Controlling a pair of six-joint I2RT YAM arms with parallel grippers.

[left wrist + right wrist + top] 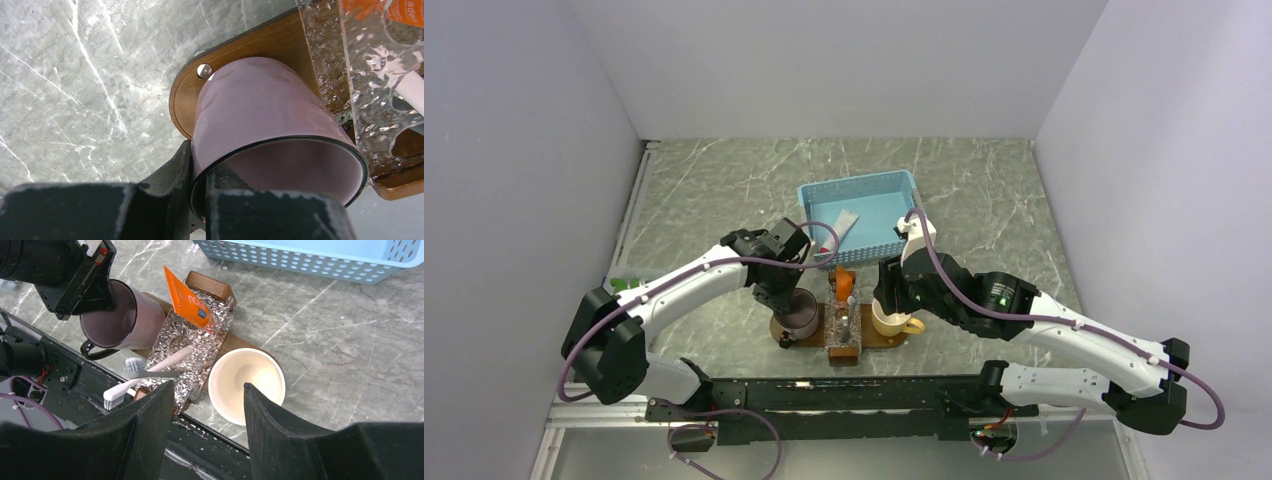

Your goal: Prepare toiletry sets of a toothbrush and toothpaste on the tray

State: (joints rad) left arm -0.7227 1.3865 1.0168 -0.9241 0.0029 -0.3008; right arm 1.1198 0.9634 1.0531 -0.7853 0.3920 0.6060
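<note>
The dark-brown tray (pixel 879 341) (pixel 186 97) (pixel 212 285) lies in front of the arms. On it stand a purple mug (pixel 799 316) (pixel 260 110) (pixel 125 315), a clear knobbly glass dish (pixel 845 331) (pixel 200 340) and a cream cup (pixel 890 320) (pixel 247 382). The orange toothpaste (pixel 845 285) (pixel 187 300) (pixel 407 12) leans upright on the dish's far end. A white toothbrush (pixel 120 392) and a grey toothbrush (pixel 155 374) stand in the dish. My left gripper (pixel 787 290) (pixel 197 167) is shut on the mug's rim, one finger inside. My right gripper (pixel 894 285) (pixel 207 386) hangs open above the cream cup, holding nothing.
A light-blue mesh basket (pixel 861 190) (pixel 320 262) stands behind the tray with a white tube (pixel 845 222) in it. A black rail (pixel 824 395) runs along the near edge. Grey walls close in on both sides.
</note>
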